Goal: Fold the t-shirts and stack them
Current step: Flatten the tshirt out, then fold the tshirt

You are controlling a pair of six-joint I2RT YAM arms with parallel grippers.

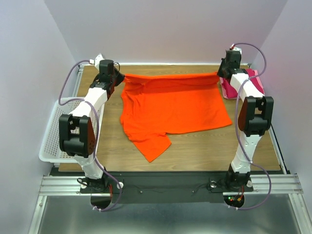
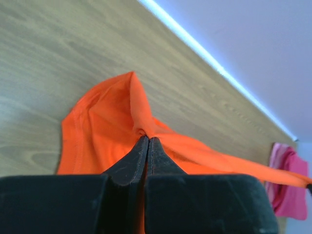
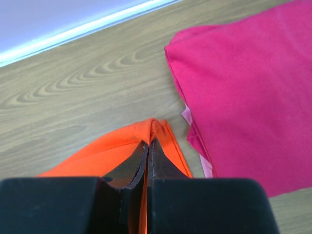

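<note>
The orange t-shirt [image 1: 170, 107] hangs stretched between the two grippers. Its far edge is drawn into a taut line from one set of fingertips to the other. The rest of it slopes back toward the arm bases onto the wooden table [image 1: 209, 146], with a loose flap lying nearest the bases.

The left gripper [image 2: 147, 140] has its fingers pressed together on a bunched corner of the orange cloth, which fans out just beyond the tips. The right gripper [image 3: 149, 144] pinches the opposite corner the same way, with a small fold of hem rising above its closed tips.

Just to the right of the right fingers lies the folded magenta t-shirt [image 3: 243, 92], flat on the table, a paler pink edge showing at its side. A white lattice basket [image 1: 53, 139] sits at the table's left edge, outside the left arm and well back from its fingers.
</note>
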